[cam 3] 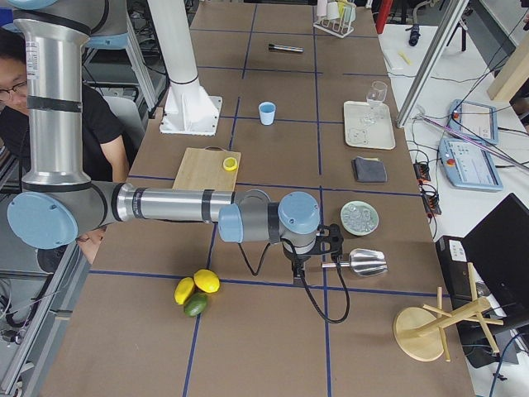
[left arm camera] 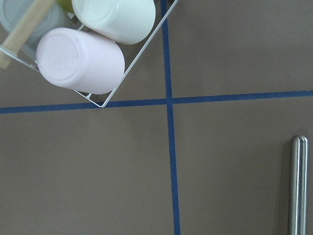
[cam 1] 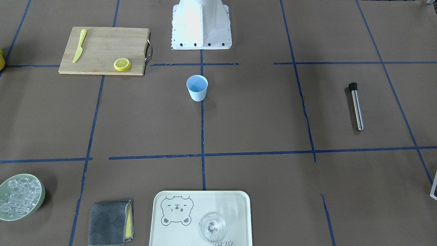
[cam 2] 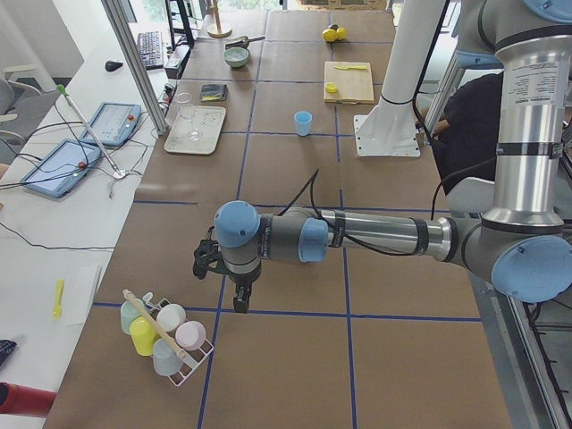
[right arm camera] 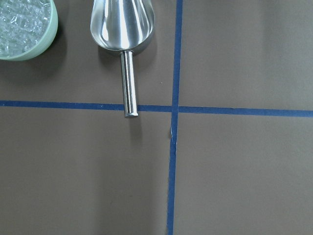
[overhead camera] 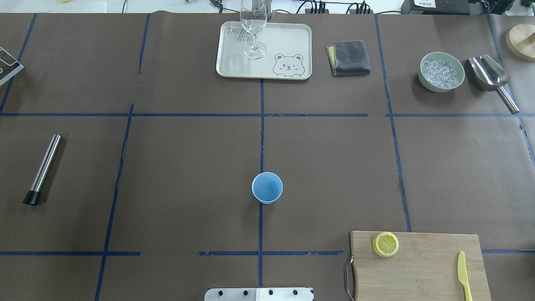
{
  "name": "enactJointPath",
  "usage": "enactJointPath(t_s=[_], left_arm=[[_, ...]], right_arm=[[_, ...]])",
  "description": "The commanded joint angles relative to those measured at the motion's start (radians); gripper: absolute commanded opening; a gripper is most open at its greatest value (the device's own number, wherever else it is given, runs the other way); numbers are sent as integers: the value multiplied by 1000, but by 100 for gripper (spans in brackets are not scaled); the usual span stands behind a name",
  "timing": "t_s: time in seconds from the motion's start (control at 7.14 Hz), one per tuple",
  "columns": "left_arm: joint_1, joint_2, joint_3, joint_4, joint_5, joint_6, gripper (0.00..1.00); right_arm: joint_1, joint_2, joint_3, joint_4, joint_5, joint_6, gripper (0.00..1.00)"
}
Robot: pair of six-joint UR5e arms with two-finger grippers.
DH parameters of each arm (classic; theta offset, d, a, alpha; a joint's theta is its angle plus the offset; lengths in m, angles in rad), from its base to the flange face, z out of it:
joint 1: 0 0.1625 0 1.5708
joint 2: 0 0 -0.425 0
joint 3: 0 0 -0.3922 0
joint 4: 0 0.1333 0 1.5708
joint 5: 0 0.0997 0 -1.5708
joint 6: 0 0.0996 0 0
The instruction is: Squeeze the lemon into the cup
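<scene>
One lemon slice (overhead camera: 385,244) lies flat at the corner of a wooden cutting board (overhead camera: 422,271); it also shows in the front view (cam 1: 122,64). The pale blue cup (overhead camera: 267,187) stands upright and empty at the table's middle, also in the front view (cam 1: 197,87). My left gripper (cam 2: 241,302) hangs over the table's left end by a cup rack, far from both. My right gripper (cam 3: 299,266) hangs over the right end near a steel scoop. I cannot tell whether either is open or shut.
A yellow knife (overhead camera: 462,276) lies on the board. A steel tube (overhead camera: 43,167) lies at the left. A tray (overhead camera: 288,42) with a clear glass (overhead camera: 253,25), a grey cloth (overhead camera: 348,57), an ice bowl (overhead camera: 442,72) and the scoop (overhead camera: 489,75) stand along the far edge.
</scene>
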Motion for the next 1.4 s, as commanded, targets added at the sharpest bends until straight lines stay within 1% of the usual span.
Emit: enactJointPath(t_s=[0.0,0.42,0.56,0.7,0.84,0.98,1.12,1.26], left_arm=[[0,0,1,0,0,1,100],[0,-2,-8,0,0,-2,100],[0,-3,-13,-2,0,-2,100],[0,-2,-24,0,0,-2,100],[0,-2,-36,0,2,0,100],[0,-3,-44,0,2,1,100],[0,-2,-51,-2,2,4,100],[0,-2,-51,-11,2,6,100]], right_arm=[[0,3,2,0,-2,0,100],[-15,46,17,5,12,15,100],[-85,101,72,-4,3,75,100],[-112,138,96,-7,9,92,100],[-188,152,129,-1,3,133,100],[-289,152,177,5,-38,319,100],[-405,141,274,13,-157,466,100],[-489,140,319,58,-194,664,100]])
